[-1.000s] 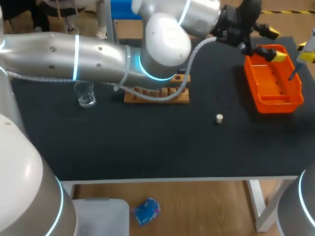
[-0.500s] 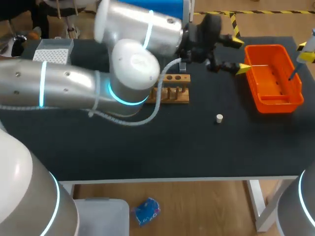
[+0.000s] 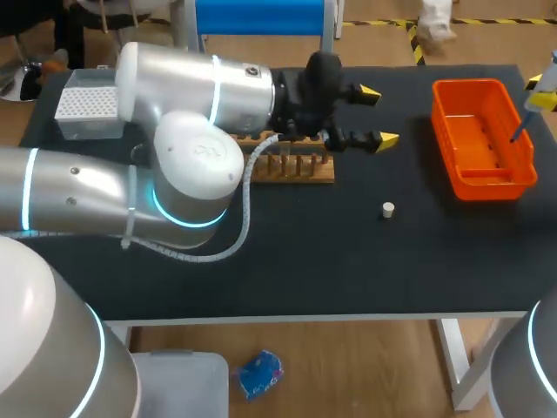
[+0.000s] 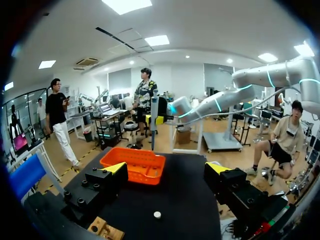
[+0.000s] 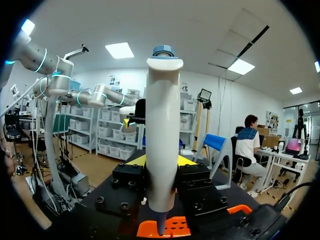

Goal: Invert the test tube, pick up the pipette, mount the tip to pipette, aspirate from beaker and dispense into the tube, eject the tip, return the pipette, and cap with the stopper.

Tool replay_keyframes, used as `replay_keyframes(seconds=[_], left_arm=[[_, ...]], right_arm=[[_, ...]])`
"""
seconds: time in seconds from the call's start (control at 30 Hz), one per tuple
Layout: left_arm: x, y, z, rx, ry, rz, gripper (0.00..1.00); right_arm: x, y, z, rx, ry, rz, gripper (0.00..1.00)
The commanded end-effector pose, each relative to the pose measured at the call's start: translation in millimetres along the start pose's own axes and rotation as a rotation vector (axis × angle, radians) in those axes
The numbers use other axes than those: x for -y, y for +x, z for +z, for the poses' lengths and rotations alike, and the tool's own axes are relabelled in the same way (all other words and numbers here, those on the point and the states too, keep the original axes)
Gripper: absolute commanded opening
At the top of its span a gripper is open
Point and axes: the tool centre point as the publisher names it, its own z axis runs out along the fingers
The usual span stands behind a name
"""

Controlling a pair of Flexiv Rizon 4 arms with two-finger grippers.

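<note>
You were found working at a black tabletop (image 3: 348,261), with your left arm (image 3: 200,96) laid across most of its far half. An orange tray (image 3: 452,161) sat at the right end, a tip box (image 3: 87,104) at the far left corner and a wooden rack (image 3: 305,171) near the middle. Whether the rack carried the test tube could not be told, and the beaker was hidden behind the left arm. Your left gripper (image 3: 379,114) hung released and empty just past the rack, on the tray side. Your right gripper (image 3: 541,96) was at the tabletop's right edge, above the tray, clenched on the pipette (image 5: 162,130). The pipette's long axis stood upright, nozzle down. The stopper (image 3: 388,209) lay alone on the tabletop, nearer you than the rack. In my judgement, mounting the tip comes next. That move turns on the tip box lying well apart from the pipette, at the opposite end of the tabletop. Your left arm stood between them.
</note>
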Motion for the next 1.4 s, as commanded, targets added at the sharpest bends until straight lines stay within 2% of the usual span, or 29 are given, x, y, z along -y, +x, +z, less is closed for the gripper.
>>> replay_keyframes(seconds=[0.03,0.5,0.83,1.23,1.4], left_arm=[[-0.9,0.4,-6,-0.004,0.005,0.0,1.0],[-0.9,0.4,-6,-0.004,0.005,0.0,1.0],[-28.7,-15.9,-32,0.023,0.108,0.037,1.0],[-59.9,-36.0,-54,0.005,0.145,0.046,1.0],[-68.1,-36.5,-59,-0.008,0.182,0.05,1.0]], right_arm=[[-1,0,0,-0.002,0.003,0.0,0.0],[-1,0,0,-0.002,0.003,0.0,0.0],[-1,0,0,-0.002,0.003,0.0,0.0],[-1,0,0,-0.002,0.003,0.0,0.0],[-1,0,0,-0.002,0.003,0.0,0.0]])
